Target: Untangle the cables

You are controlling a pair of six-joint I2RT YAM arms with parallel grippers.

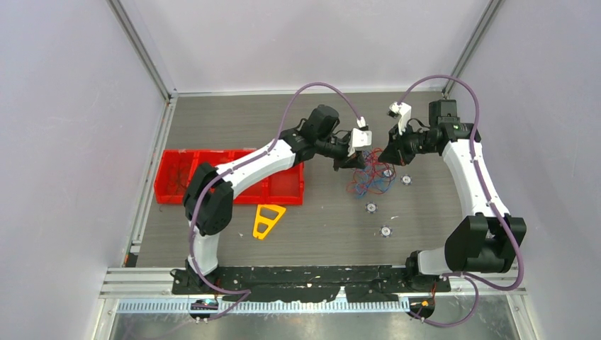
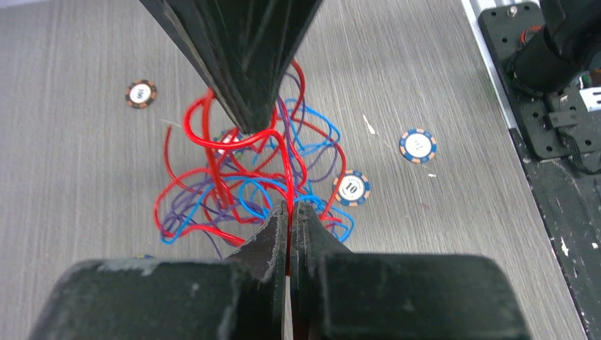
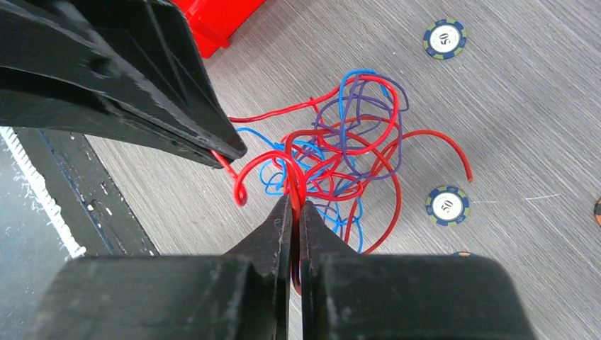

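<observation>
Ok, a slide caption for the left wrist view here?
Tangled cables gripped from both sides: left pincer shut on a red strand, right pincer pinching opposite, poker chips around.

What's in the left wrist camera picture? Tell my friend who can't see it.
The left gripper at the bottom is pinched shut on a red strand of the cables, a tangle of red, blue and purple loops on a grey table. The right gripper points in from the top, and five poker chips lie around.
</observation>
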